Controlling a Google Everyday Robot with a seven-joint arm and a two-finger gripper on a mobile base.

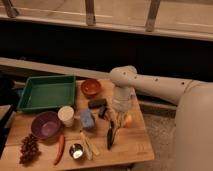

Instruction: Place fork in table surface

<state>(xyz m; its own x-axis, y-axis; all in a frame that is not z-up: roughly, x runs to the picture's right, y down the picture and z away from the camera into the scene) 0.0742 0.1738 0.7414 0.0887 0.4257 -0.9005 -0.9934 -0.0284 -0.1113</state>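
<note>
We see a wooden desk [137, 145] holding, from the left, grapes [29, 148], a purple bowl [45, 124], a green tray [47, 92] and a white cup [65, 115]. Right of centre, the tool [113, 119] hangs low over the desk. A dark utensil, perhaps the fork [110, 137], lies beneath it.

The pale arm [160, 87] comes in from the right, running roughly level, then bends at a rounded elbow joint [123, 77] and turns straight down. Below that bend hangs the wrist [122, 100], a stout cylinder, with the claw [114, 120] at its lower end (pointing down, low over the surface [135, 145]). The wide body [197, 130] stands right of the claw.
</note>
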